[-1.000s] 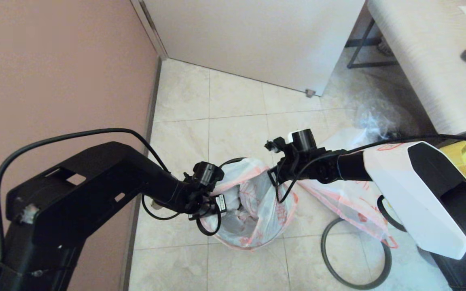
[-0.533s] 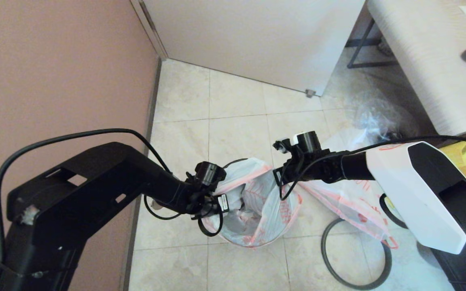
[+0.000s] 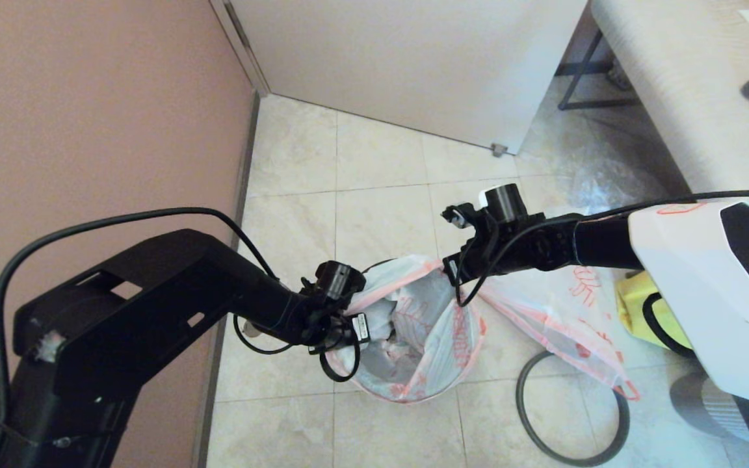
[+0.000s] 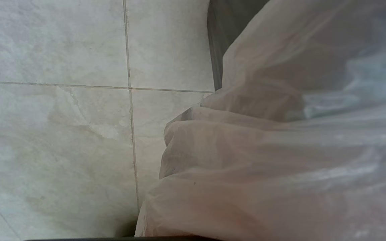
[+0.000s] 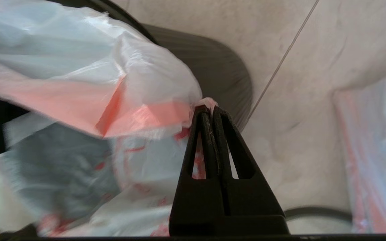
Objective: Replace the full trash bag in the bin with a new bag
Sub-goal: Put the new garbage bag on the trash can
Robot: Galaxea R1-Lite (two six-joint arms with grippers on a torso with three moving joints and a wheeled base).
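Beige floor tiles (image 3: 381,221) meet a pink wall on the left and a pale door at the back, and everything of the task sits on that floor.

Furthest left, the left claw (image 3: 348,312) is at the near-left side of the full trash bag (image 3: 413,325). Its wrist view shows bag plastic close up and floor tiles, not the claw tips, so I cannot tell whether it grips. The bag sits in the bin (image 5: 213,80), its mouth raised above the opening, with crumpled scraps visible inside.

Next, the right claw (image 5: 208,108) is closed on the bag's pink-red rim band at the far-right side of the mouth, only a small pinch of film between its tips.

Right of the bin, the grey hoop (image 3: 530,416) lies loose on the floor, and the new bag (image 3: 563,325) lies limp, partly over it.

Risks, as I judge them: so small a pinch of thin film may tear or slip out under the load. If the claws rise unevenly, the mouth may tilt and spill scraps. The light bin may come up with the bag or tip. Swinging the full bag rightward may snag the hoop or drag the new bag.
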